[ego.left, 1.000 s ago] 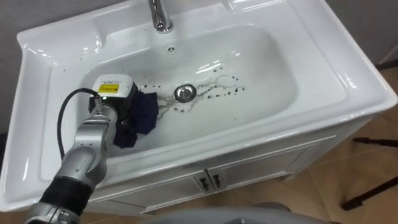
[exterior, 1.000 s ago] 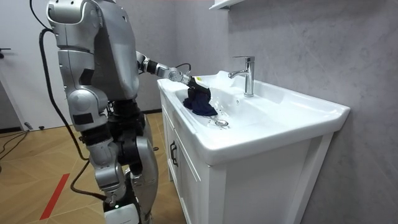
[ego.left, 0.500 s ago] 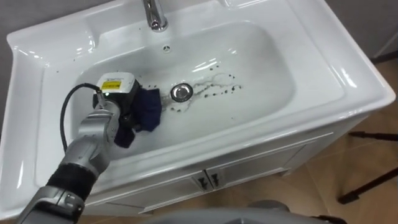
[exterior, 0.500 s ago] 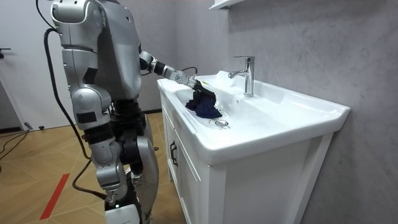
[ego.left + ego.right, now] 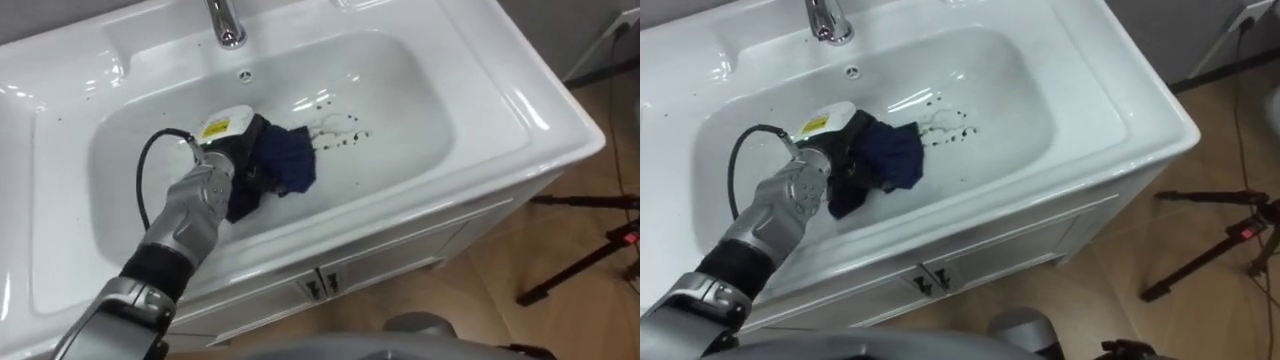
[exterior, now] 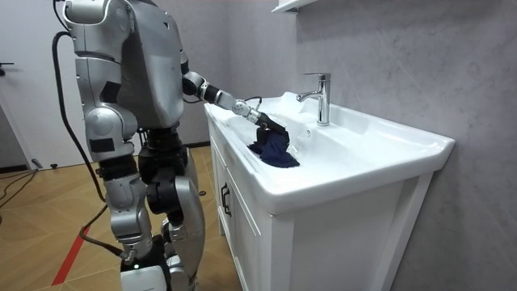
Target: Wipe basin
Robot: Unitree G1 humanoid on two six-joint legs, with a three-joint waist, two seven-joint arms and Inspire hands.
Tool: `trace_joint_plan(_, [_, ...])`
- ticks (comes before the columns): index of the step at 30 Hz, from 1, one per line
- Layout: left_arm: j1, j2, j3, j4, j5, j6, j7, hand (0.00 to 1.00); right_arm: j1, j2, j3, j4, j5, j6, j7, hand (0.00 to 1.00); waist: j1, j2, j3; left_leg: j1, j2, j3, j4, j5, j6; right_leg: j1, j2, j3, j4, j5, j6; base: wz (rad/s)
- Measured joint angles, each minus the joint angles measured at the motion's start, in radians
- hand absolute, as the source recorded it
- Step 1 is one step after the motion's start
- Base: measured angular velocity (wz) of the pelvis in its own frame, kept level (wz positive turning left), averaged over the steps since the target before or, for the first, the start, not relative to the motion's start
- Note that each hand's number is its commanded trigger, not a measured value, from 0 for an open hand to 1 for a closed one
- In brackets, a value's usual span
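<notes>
The left robot hand's fingers are buried in the dark blue cloth, closed on it. The tap is cut off by the eye views' top edge, the basin's left end by the side edge. Dark specks beside the cloth are too small to identify. A black stand on the floor runs out at the right

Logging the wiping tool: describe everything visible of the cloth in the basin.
The cloth is dark navy, soft-looking fabric, bunched into folds, not spread flat. It lies on the bottom of the white basin, near the middle. The left hand grips its left part; dark specks lie just past its upper right edge.
</notes>
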Motion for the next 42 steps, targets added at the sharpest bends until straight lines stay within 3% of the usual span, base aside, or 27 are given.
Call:
trace_joint_plan(3, [-0.072,-0.027,-0.032,0.051,-0.093,-0.001,-0.004,1.0,0.003,0.002,0.021,0.002,0.032,0.0,0.002,0.0,-0.007,-0.013,-0.0025,-0.022,0.0,0.0,0.001,0.0,0.0,-0.027,-0.001,-0.003,0.013,0.0,0.0,0.05])
trace_joint_plan(7, [-0.09,-0.055,-0.059,0.042,-0.15,-0.001,-0.007,1.0,0.005,0.002,0.027,-0.001,0.04,0.011,0.0,0.0,-0.018,-0.013,-0.0048,-0.028,0.0,0.005,0.001,0.0,0.0,-0.033,-0.001,0.0,0.012,0.0,0.0,0.0])
trace_joint_plan(11, [-0.102,-0.054,-0.093,-0.005,-0.158,-0.001,-0.023,1.0,0.01,0.002,0.028,0.011,0.075,0.012,-0.002,0.0,-0.033,-0.01,-0.0069,-0.03,0.001,0.005,0.003,0.0,0.0,-0.035,-0.001,0.001,0.012,0.0,0.0,0.0])
trace_joint_plan(17, [-0.169,-0.066,-0.12,-0.03,-0.159,-0.003,-0.031,1.0,0.006,0.001,0.027,0.032,0.11,0.008,0.001,0.0,-0.055,-0.006,-0.0077,-0.041,0.002,0.001,0.008,0.0,0.0,-0.046,-0.001,0.003,0.016,0.002,-0.001,-0.02])
trace_joint_plan(20, [-0.216,-0.067,-0.135,-0.035,-0.181,-0.004,-0.039,1.0,0.006,-0.001,0.027,0.037,0.102,0.009,0.001,0.0,-0.069,0.008,-0.0076,-0.04,0.002,0.002,0.011,0.0,0.0,-0.043,0.0,0.004,0.013,0.003,-0.002,0.0])
trace_joint_plan(28, [-0.258,-0.065,-0.147,-0.037,-0.188,-0.026,-0.04,1.0,0.013,-0.004,0.029,0.039,0.113,0.004,-0.013,0.0,-0.08,0.059,0.0056,-0.012,0.003,0.02,0.004,0.0,0.0,-0.024,0.002,0.019,0.016,0.003,-0.002,-0.05])
trace_joint_plan(31, [-0.258,-0.068,-0.15,-0.061,-0.091,-0.027,-0.039,1.0,0.023,-0.005,0.021,0.041,0.111,-0.003,-0.021,0.0,-0.082,0.056,0.0077,-0.014,0.001,0.02,0.003,0.0,0.0,-0.028,0.002,0.018,0.016,0.003,-0.002,0.03])
trace_joint_plan(35, [-0.259,-0.062,-0.189,-0.117,0.127,-0.029,-0.034,1.0,0.031,-0.011,-0.002,0.043,0.095,-0.002,-0.02,0.0,-0.085,0.045,0.0106,-0.006,0.001,0.026,0.001,0.0,0.0,-0.021,0.002,0.021,0.015,0.002,0.0,-0.01])
trace_joint_plan(37, [-0.254,-0.061,-0.208,-0.103,0.185,-0.031,-0.031,1.0,0.039,-0.009,-0.002,0.044,0.093,0.0,-0.02,0.0,-0.085,0.043,0.011,-0.006,0.001,0.029,0.001,0.0,0.0,-0.019,0.004,0.029,0.013,0.002,0.0,-0.09])
trace_joint_plan(42, [-0.214,-0.024,-0.237,0.032,0.311,-0.023,-0.014,1.0,0.073,-0.013,-0.025,0.021,0.094,0.02,-0.016,0.0,-0.082,0.043,0.0103,0.012,0.003,0.03,-0.002,0.0,0.0,-0.018,0.01,0.052,0.025,0.003,-0.001,-0.15])
